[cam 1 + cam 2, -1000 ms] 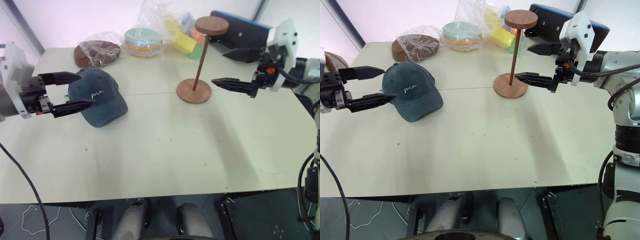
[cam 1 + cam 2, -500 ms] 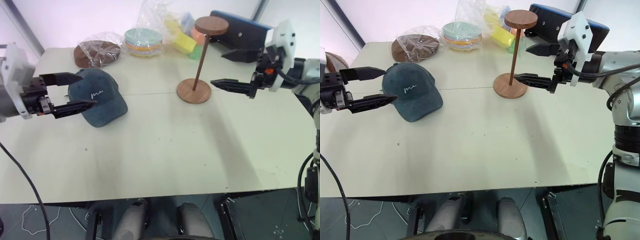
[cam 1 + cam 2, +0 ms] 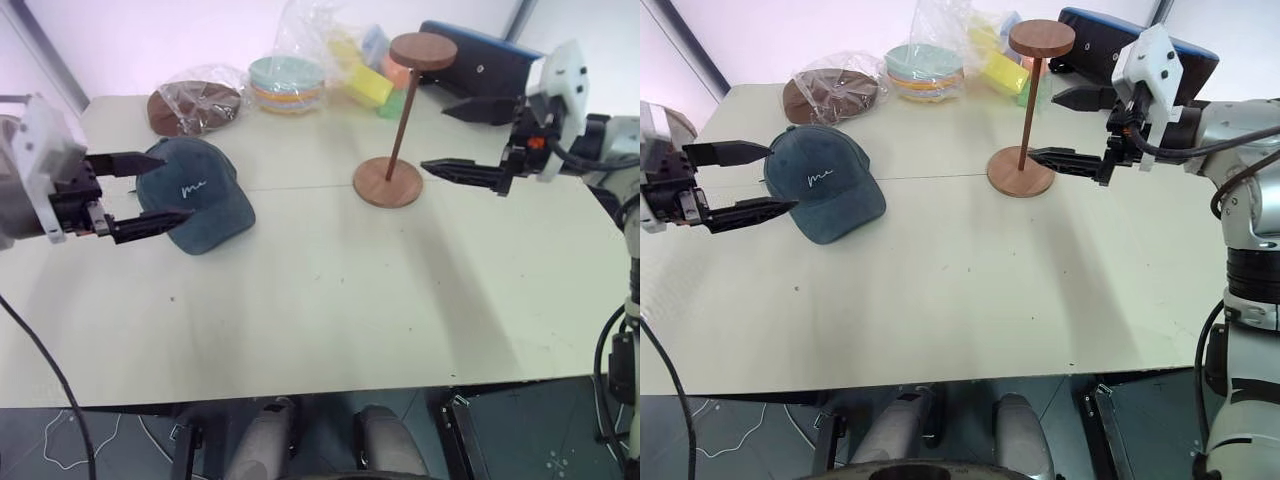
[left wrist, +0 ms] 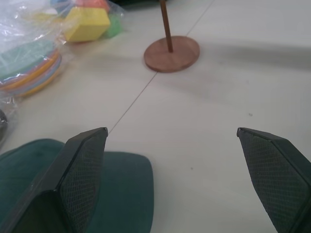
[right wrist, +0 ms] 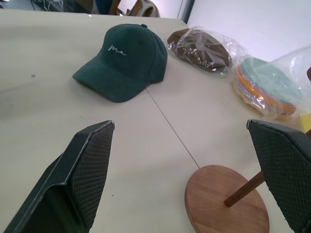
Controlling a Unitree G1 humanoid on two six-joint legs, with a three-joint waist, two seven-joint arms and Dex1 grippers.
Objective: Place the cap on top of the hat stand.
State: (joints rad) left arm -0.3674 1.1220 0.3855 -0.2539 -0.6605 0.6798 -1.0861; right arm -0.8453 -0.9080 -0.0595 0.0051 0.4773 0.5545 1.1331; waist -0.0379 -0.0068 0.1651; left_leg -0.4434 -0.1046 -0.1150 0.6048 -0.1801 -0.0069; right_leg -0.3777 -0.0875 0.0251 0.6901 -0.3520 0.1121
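Observation:
The denim cap (image 3: 200, 195) lies on the table at the left, brim toward the front, white script facing me. My left gripper (image 3: 178, 184) hovers open at the cap's left side, with nothing between its fingers. In the left wrist view the brim (image 4: 124, 194) lies low beside one finger (image 4: 80, 170). The wooden hat stand (image 3: 388, 182) stands upright at centre right, its top disc (image 3: 423, 50) bare. Just right of the stand my right gripper (image 3: 434, 135) is open and empty, pointing toward its rod. The right wrist view looks over the stand's base (image 5: 226, 206) to the cap (image 5: 124, 60).
Along the table's back edge lie a brown plastic-wrapped round item (image 3: 195, 105), a stack of coloured plates (image 3: 287, 82), a bag of coloured blocks (image 3: 365, 75) and a dark blue case (image 3: 480, 60). Bare tabletop (image 3: 330, 290) spreads between cap, stand and front edge.
My left gripper has tilted slightly, its fingertips dipping a little beside the cap. The right gripper, cap and stand are where they were.

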